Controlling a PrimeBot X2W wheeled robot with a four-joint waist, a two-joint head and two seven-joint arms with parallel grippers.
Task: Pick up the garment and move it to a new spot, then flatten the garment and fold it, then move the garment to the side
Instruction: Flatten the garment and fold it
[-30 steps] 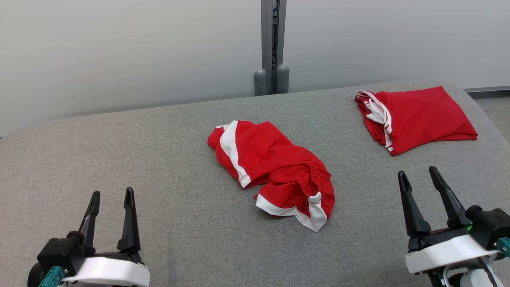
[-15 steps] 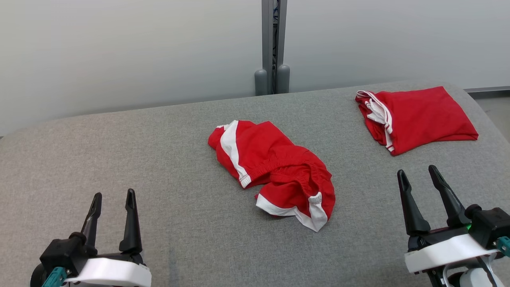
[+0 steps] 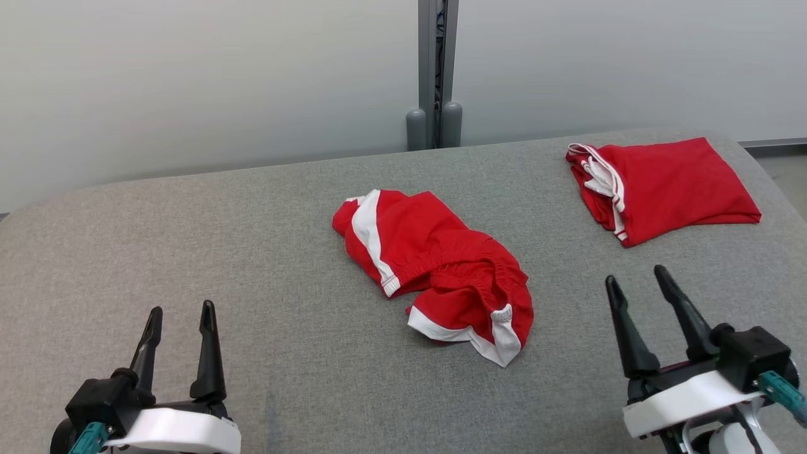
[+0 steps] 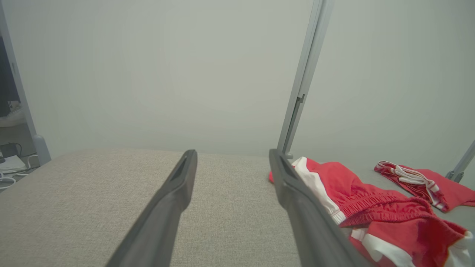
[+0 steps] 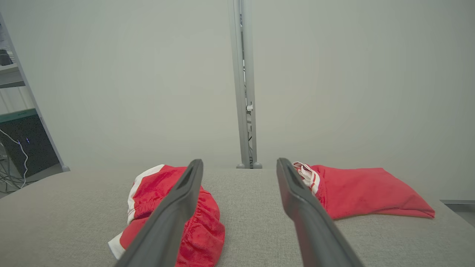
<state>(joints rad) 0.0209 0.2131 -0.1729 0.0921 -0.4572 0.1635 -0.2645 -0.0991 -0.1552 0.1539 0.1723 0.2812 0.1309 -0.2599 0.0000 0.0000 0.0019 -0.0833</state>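
A crumpled pair of red shorts with white trim, the garment (image 3: 441, 271), lies in the middle of the grey table (image 3: 189, 239); the left wrist view has it at the right (image 4: 374, 207) and the right wrist view at the lower left (image 5: 167, 193). My left gripper (image 3: 179, 312) stands open at the lower left, well short of the garment. My right gripper (image 3: 637, 280) is open at the lower right, a little to the garment's right, holding nothing.
A second red garment (image 3: 668, 186), folded flat, lies at the table's far right corner, also in the right wrist view (image 5: 363, 191). A grey post (image 3: 435, 69) rises behind the table's far edge against a pale wall.
My right gripper has shifted a little to the left, toward the crumpled garment. The left gripper and both garments have stayed put; the camera has moved slightly.
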